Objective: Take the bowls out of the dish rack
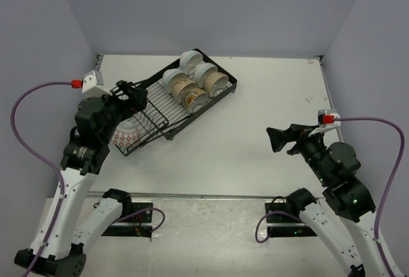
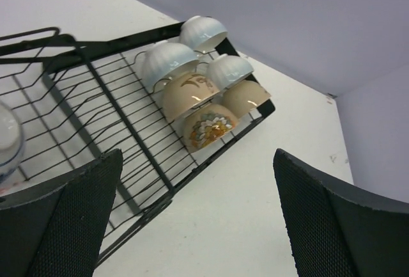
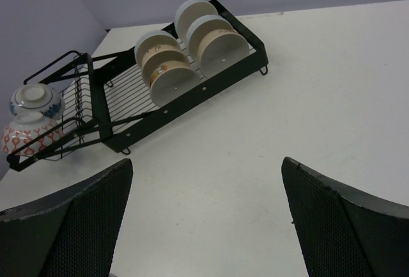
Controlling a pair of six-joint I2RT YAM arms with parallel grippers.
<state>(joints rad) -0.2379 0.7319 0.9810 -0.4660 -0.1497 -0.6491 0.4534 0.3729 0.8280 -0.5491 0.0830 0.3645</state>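
Your dish rack (image 1: 167,107) sits slanted toward the bench's (image 1: 268,91) far left corner. A cluster of bowls (image 1: 192,84) fills its far end; a red-patterned bowl (image 1: 126,136) and a blue-and-white bowl (image 3: 36,101) sit at its near end. Your left fingers (image 2: 70,226) are spread wide over the rack's near end, your right fingers (image 3: 345,226) wide open over the bench's right side, both empty.

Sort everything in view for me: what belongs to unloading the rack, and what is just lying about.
Belongs to the job:
- black wire dish rack
- six white, tan and flowered ceramic bowls at its far end
- red-patterned round bowl at its near end
- blue-and-white round bowl above that one

Just there:
- white tabletop
- pale lilac walls
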